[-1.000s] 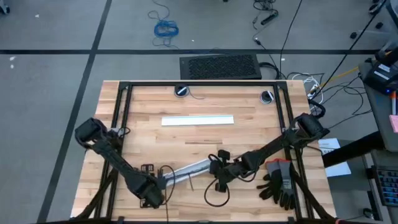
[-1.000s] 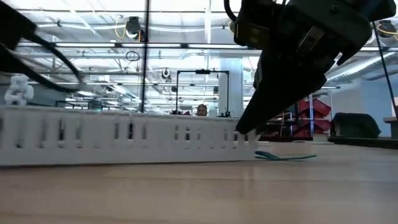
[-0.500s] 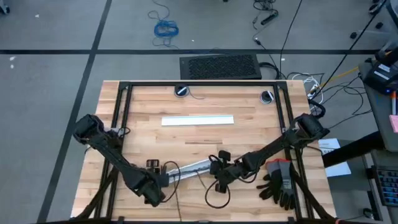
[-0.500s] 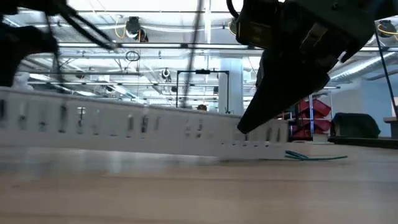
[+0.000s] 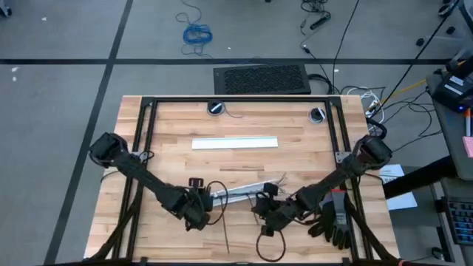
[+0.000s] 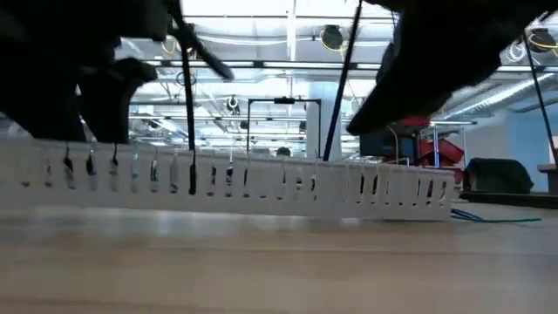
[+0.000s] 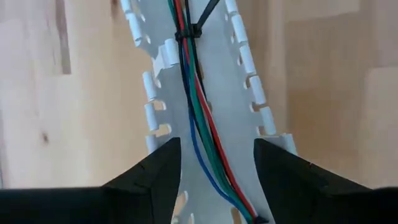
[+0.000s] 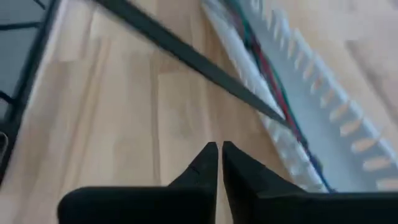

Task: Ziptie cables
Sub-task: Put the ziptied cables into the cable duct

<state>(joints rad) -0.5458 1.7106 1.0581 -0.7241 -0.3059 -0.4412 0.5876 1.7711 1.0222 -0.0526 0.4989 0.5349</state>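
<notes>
Since a second ago the left gripper [image 5: 201,209] has slid along the near edge toward the worktop's middle, the right gripper [image 5: 267,215] has drawn back toward the near edge, and the slotted white cable duct [image 5: 238,193] has swung to lie flatter across the worktop [image 5: 295,148].

The left jaws stand wide, one finger [image 7: 152,180] on each side of the duct's end, the slotted walls between them; whether they press the walls cannot be told. Inside the duct run the cables [image 7: 202,124], red, green, blue and dark strands together, and a ziptie [image 7: 188,32] is cinched around them farther along, its dark tail angling off to one side.

The right jaws are pinched nearly together with nothing visible between them, hovering over bare wood just beside the duct. A long dark strip [image 8: 186,56] crosses that wrist view and meets the wires at the duct wall.

A second white slotted strip [image 5: 235,142] lies parallel to the far edge, well apart from the arms. A pair of dark work gloves [image 5: 332,218] rests at the near right corner. A blue coiled cable [image 5: 196,33] lies on the floor beyond the far edge.
</notes>
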